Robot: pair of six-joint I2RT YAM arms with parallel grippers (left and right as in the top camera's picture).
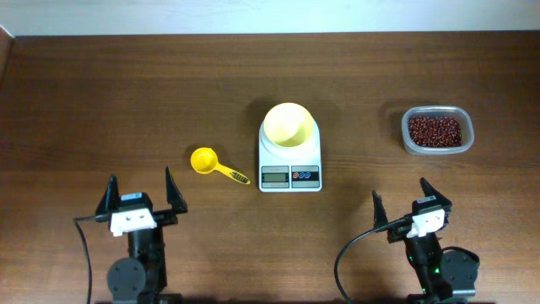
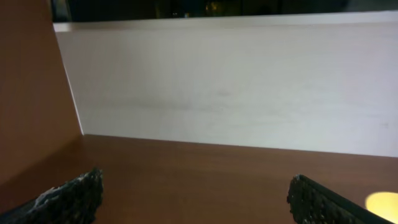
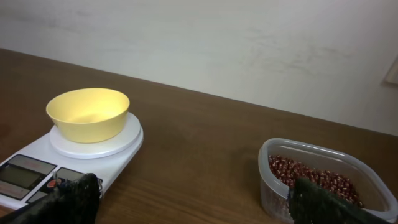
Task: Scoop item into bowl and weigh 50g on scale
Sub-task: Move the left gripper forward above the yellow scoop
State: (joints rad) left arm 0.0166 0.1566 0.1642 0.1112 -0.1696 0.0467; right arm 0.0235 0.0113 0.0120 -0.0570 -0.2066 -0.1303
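Our left hand (image 1: 140,181) and right hand (image 1: 401,190) gape wide, empty; we risk skidding the scoop (image 1: 202,159) with a careless grab.

The tabletop (image 1: 126,93) is finished in matt wood grain; bowl (image 3: 88,114) and scale (image 3: 37,151) are moulded in smooth plastic, the tub (image 3: 272,186) in clear plastic.

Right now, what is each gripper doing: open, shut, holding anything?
Left gripper: open, holding nothing.
Right gripper: open, holding nothing.
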